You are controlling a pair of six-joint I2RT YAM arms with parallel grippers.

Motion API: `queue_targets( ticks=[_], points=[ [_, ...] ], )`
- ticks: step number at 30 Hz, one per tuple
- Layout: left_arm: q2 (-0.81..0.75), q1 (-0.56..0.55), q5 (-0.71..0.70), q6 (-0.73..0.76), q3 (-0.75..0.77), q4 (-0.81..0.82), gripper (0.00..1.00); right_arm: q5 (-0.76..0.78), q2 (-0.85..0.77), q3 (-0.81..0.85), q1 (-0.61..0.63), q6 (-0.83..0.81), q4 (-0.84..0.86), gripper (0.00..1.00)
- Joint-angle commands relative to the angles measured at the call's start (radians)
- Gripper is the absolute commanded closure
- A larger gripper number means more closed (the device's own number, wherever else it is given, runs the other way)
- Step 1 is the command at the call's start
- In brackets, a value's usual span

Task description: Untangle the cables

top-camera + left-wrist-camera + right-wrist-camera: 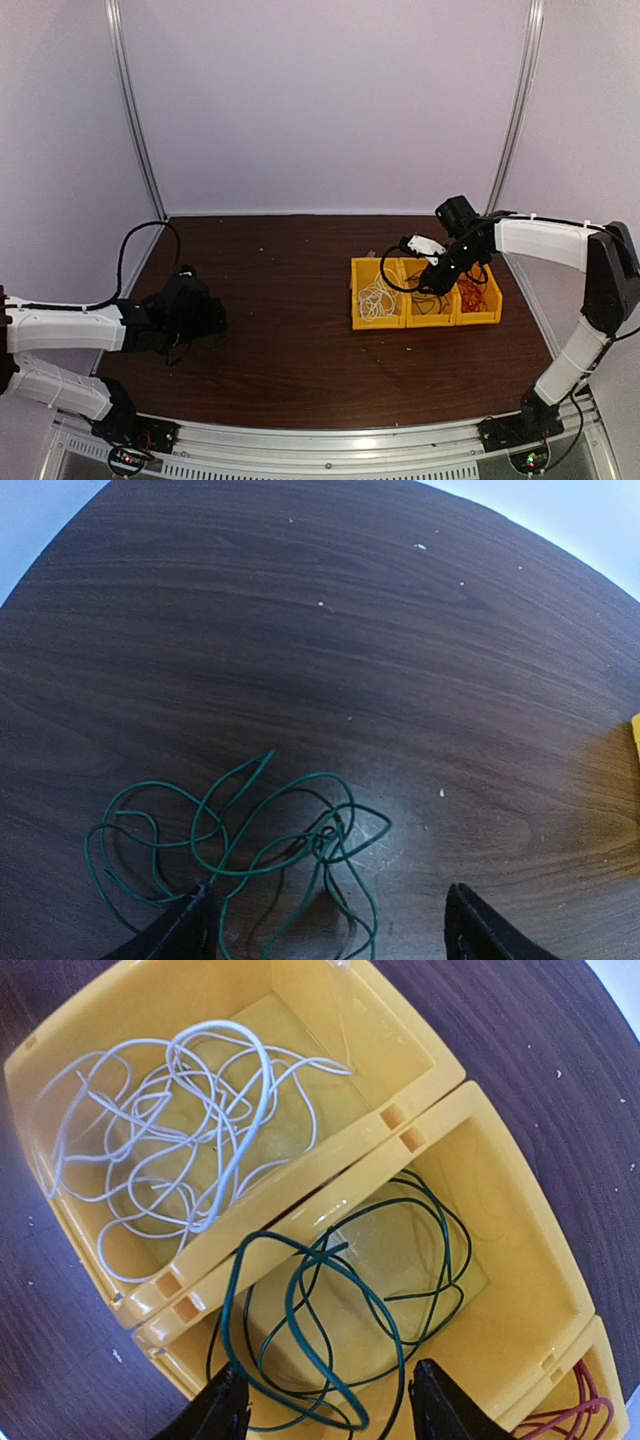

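Bases of both arms sit at the near edge of the dark wooden table (300, 340), the left arm reaching along the near-left side and the right arm bending over the far-right side. Just ahead of the left base, the left gripper (328, 910) hangs low over the tabletop with its black fingers (185, 930) spread wide and nothing clamped between them. A loose green cable (325, 835) lies in overlapping loops on the wood beneath it, mostly towards the left finger (one strand passes right beside that fingertip, though contact cannot be told). Farther back and well to the right stands a row of three yellow bins (425, 320), side by side and touching. The right gripper (330, 1400) hovers over the middle bin (520, 1260), its fingers (222, 1410) parted to a moderate gap and gripping nothing. A second green cable (325, 1255) coils inside that bin, its loops rising between the two fingers. The left bin (400, 1050) holds a white cable (262, 1090) in a loose tangle. The right bin (590, 1360) holds a red cable (580, 1410), only partly in view.
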Motion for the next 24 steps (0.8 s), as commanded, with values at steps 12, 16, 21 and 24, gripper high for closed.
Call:
queue_targets(
  ticks=[12, 16, 21, 24],
  points=[
    [0.092, 0.117, 0.085, 0.025, -0.049, 0.136, 0.28, 0.096, 0.018, 0.021, -0.034, 0.084, 0.091, 0.52],
    [0.152, 0.146, 0.112, 0.061, -0.027, 0.173, 0.39, 0.035, -0.114, 0.040, -0.030, 0.077, 0.028, 0.38],
    [0.257, 0.184, 0.169, 0.100, 0.024, 0.185, 0.54, -0.005, -0.218, 0.066, -0.012, 0.091, 0.000, 0.34],
    [0.295, 0.184, 0.197, 0.119, 0.063, 0.180, 0.71, -0.023, -0.248, 0.078, 0.008, 0.103, -0.001, 0.33]
  ],
)
